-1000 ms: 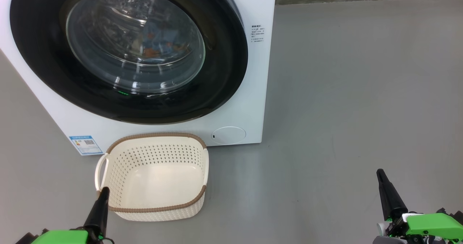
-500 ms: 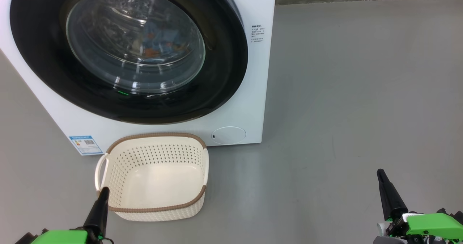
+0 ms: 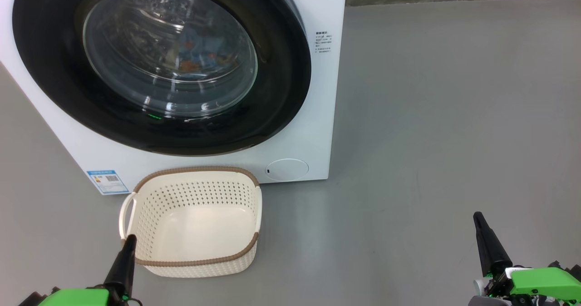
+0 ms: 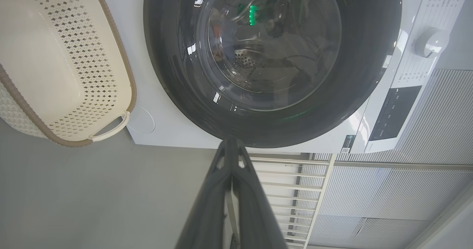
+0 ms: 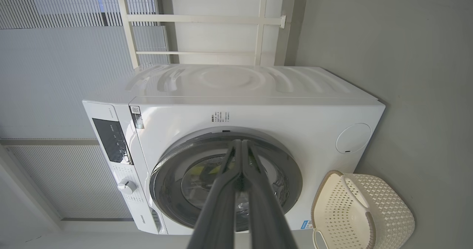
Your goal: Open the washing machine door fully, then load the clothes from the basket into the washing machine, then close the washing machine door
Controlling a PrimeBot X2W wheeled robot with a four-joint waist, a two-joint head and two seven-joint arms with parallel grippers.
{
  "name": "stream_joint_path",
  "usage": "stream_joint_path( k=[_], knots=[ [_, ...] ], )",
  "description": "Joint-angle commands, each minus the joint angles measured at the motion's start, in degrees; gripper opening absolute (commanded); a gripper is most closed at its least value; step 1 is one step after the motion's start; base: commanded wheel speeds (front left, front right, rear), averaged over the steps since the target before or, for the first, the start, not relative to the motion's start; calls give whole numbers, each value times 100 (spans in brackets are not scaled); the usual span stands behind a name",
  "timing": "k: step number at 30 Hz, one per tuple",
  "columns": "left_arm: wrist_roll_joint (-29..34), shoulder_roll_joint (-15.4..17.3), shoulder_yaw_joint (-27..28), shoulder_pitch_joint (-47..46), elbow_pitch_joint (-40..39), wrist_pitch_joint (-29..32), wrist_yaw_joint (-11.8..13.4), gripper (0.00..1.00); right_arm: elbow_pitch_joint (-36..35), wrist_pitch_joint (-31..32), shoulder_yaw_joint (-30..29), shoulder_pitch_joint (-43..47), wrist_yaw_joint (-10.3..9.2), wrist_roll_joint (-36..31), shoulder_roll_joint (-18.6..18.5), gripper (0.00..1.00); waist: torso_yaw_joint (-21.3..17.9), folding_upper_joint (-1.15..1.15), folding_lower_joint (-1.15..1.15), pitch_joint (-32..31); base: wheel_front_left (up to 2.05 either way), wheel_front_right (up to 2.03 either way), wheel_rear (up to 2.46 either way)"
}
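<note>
Washing machine door [image 3: 277, 70] shut, clothes [image 3: 199, 55] inside, basket [image 3: 195, 262] empty on floor [image 3: 431, 115]. Left gripper [image 3: 130, 239], right gripper [image 3: 477, 216] pinched closed, empty. Task seemingly done; only retreat remains.

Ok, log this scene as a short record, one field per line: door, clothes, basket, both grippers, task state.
washing machine door: shut against the white washing machine
clothes: blue and orange fabric inside, seen through the door glass
basket: empty, upright on the floor close in front of the machine
left gripper: shut, holding nothing, by the basket's near left corner
right gripper: shut, holding nothing, over the floor well right of the basket
task state: loading and closing look done
</note>
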Motion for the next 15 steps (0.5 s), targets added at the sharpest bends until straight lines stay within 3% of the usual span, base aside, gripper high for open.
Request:
stream_joint_path(
  k=[1,15],
  knots=[
    [0,76,200,-240,-110,27,-57,0,-142,36,119,-233,9,14,-46,0,0,0,0,0,0,0,0],
    [12,66,214,-241,-110,39,-57,0,-142,40,114,-234,9,10,-42,0,0,0,0,0,0,0,0]
  ],
)
